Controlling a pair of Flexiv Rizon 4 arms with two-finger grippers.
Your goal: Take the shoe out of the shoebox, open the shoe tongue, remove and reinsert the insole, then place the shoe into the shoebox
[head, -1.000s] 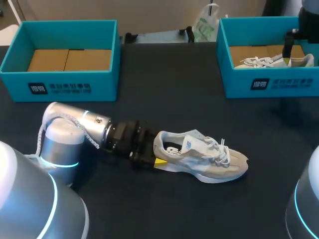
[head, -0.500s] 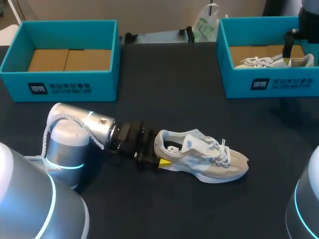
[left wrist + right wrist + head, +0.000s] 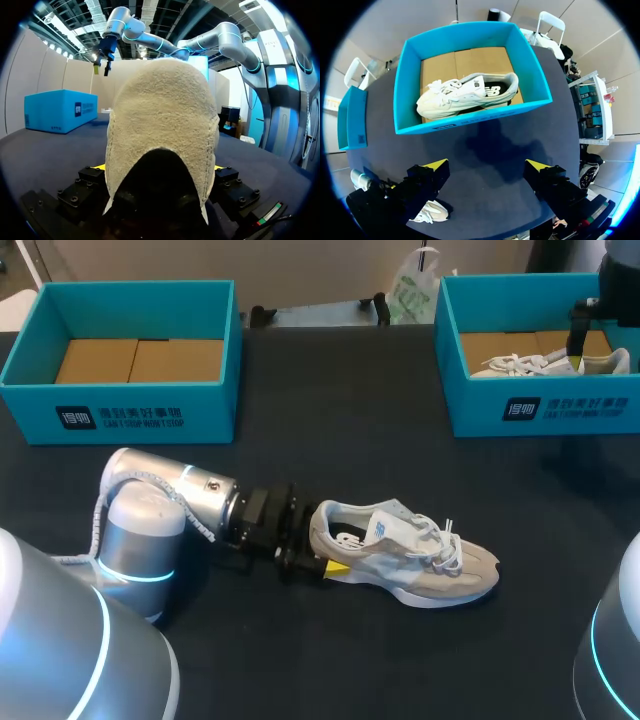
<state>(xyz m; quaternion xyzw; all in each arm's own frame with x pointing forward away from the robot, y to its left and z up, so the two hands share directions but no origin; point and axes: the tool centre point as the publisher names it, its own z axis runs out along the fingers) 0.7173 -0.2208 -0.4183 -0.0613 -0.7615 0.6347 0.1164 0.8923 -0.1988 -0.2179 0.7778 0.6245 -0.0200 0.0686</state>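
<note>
A beige and white shoe [image 3: 410,558] stands upright on the dark table, toe to the right. My left gripper [image 3: 322,552] is at its heel, open, one finger on each side. In the left wrist view the fuzzy heel [image 3: 162,135] fills the space between the fingers of the left gripper [image 3: 160,170]. My right gripper [image 3: 583,330] hangs open high over the right blue shoebox [image 3: 540,410]. In the right wrist view, the right gripper [image 3: 486,167] looks down on that shoebox [image 3: 470,119] and the second white shoe [image 3: 465,95] inside it.
An empty blue shoebox [image 3: 130,410] with a cardboard floor stands at the back left. The second shoe [image 3: 550,363] lies in the right box. The left arm's elbow [image 3: 140,530] rests low over the table's front left. A bare stretch of table separates the two boxes.
My left arm has slid to the right, bringing its open fingers up around the shoe's heel. The shoe has barely shifted. The right arm has stayed still.
</note>
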